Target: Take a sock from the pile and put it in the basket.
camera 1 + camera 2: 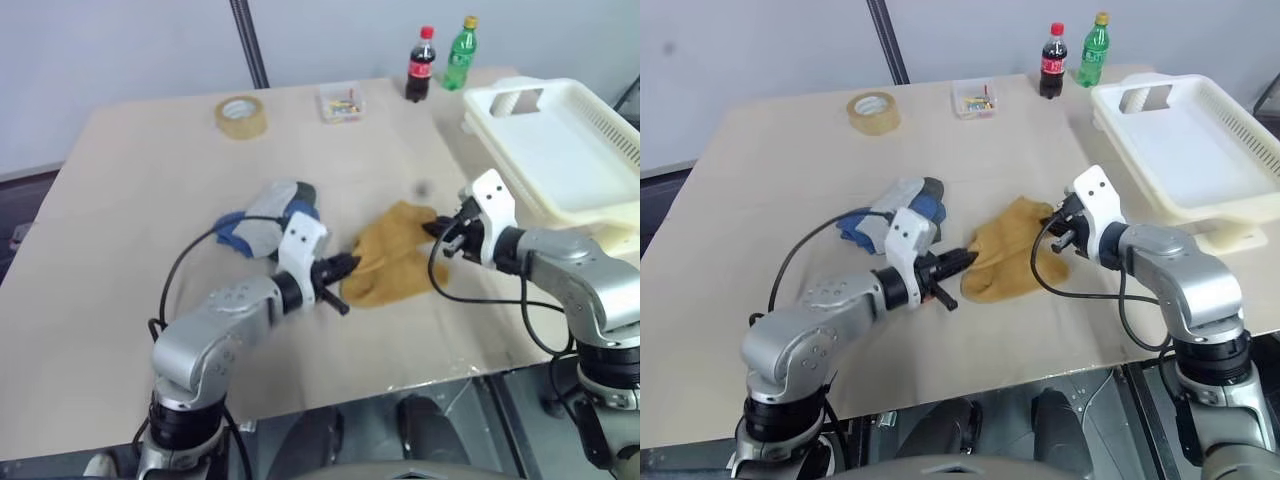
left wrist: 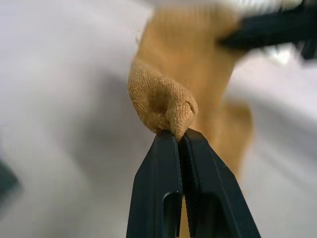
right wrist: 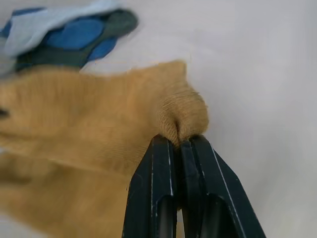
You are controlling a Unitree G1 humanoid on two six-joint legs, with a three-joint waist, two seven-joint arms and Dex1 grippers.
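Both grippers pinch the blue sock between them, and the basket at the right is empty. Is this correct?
Not quite: the sock pinched by the left gripper and right gripper is the mustard-yellow sock, as both wrist views show. The blue sock lies apart. The basket is empty.

1. Even, soft, bright light falls on the table [image 1: 150, 200]; shadows are faint.
2. Mild glare washes out the white basket [image 1: 560, 150] at the table's right edge.
3. Both wrist views are blurred beyond the fingertips; backgrounds are smeared.
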